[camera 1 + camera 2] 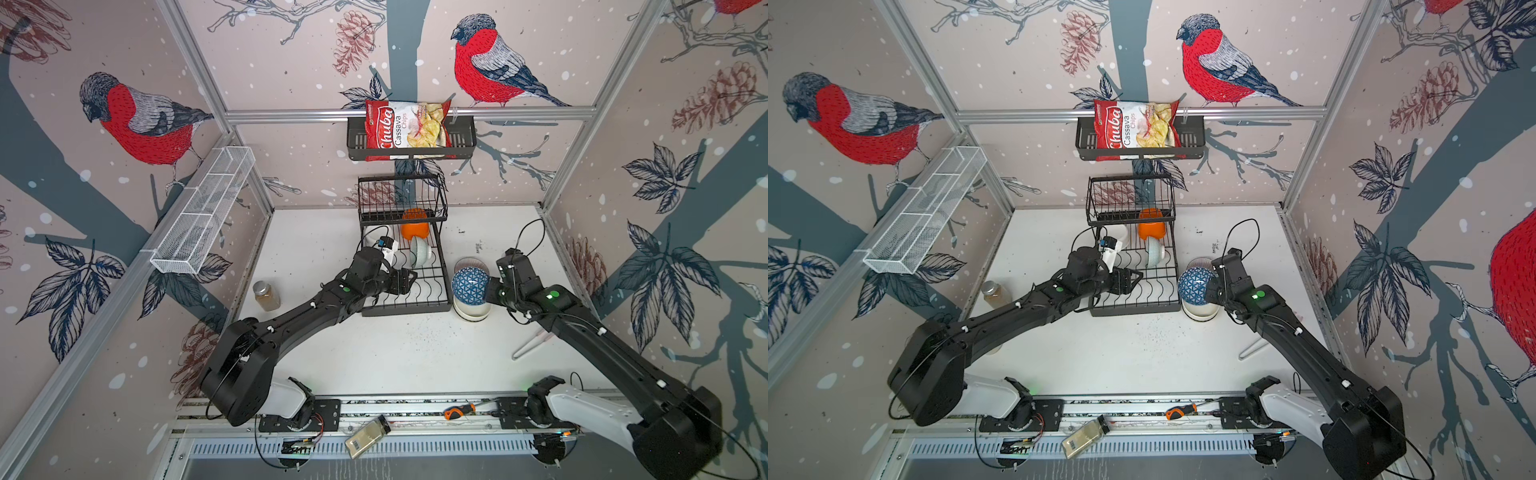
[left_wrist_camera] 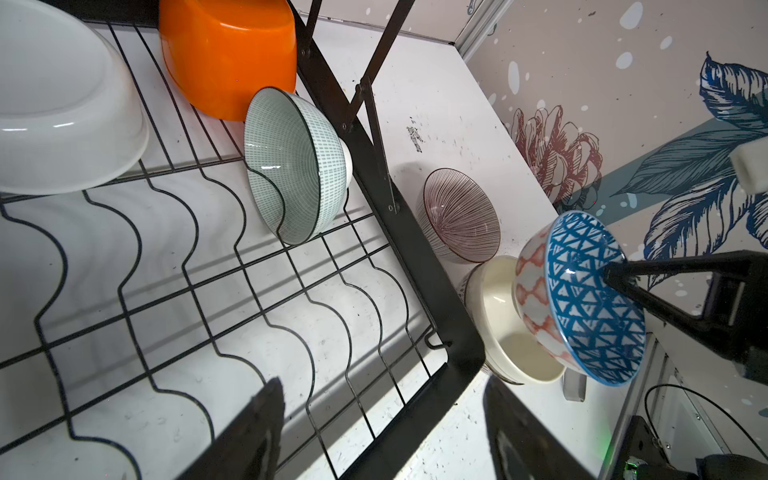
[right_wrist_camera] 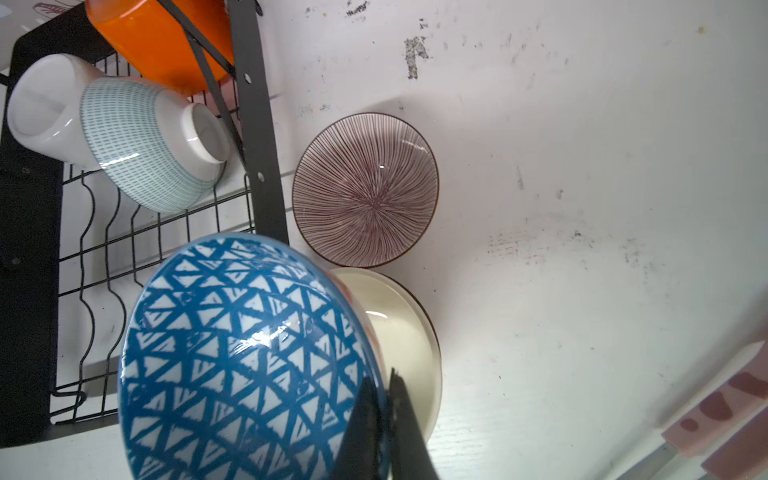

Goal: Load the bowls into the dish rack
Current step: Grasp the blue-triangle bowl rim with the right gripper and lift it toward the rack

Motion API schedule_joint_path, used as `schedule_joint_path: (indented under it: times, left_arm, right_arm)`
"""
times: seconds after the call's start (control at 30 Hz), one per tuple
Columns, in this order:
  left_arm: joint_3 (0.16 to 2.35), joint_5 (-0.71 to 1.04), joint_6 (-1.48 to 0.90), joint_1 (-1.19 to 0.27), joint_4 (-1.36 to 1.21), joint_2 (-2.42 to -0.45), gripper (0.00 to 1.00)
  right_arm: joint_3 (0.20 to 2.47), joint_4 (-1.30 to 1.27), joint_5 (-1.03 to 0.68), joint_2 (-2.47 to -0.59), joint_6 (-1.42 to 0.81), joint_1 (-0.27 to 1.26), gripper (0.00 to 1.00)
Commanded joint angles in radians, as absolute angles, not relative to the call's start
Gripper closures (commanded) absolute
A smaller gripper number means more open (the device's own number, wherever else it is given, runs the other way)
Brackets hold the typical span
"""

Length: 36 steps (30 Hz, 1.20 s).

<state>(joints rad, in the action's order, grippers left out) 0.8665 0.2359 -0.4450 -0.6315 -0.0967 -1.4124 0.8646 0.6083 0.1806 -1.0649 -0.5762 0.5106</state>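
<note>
While bird-print walls (image 1: pixel 291 62) enclose the scuffed white table (image 1: pixel 395 353), we count seven bowls (image 2: pixel 291 166), three in the rack (image 1: pixel 407 309); right gripper (image 3: pixel 384 407) pinches blue bowl (image 3: pixel 232 353), left gripper (image 1: pixel 409 281) spread.

- Bright, even light from above; white table (image 1: pixel 415 353) close to washed out in both top views.
- Soft striped shadows on it under the rack (image 2: pixel 422 266) wires.
- Glare streak on blue bowl (image 3: pixel 257 345).
- Top views bend hard at the edges.
- Close to the lens, left gripper (image 2: pixel 382 382) fingers (image 2: pixel 249 436) dark, blurred.
</note>
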Motion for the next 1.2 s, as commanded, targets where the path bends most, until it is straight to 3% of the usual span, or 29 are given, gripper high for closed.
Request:
schedule_joint_path:
  times: [0.0,0.5,1.17]
  left_arm:
    - [0.874,0.25,-0.445,-0.636,-0.112,-1.401,0.25]
    - [0.894,0.259,-0.519,-0.638,-0.06,-1.336,0.25]
    - [0.992,0.081,-0.561,-0.638,0.174,-1.387,0.32]
  right_arm:
    - [0.893,0.556,0.187,-1.061,-0.554,0.527,1.0]
    - [1.028,0.414,0.195,-1.247,-0.49,0.635,1.0]
    - [1.176,0.274,0.263,-1.49,-0.433,0.78,1.0]
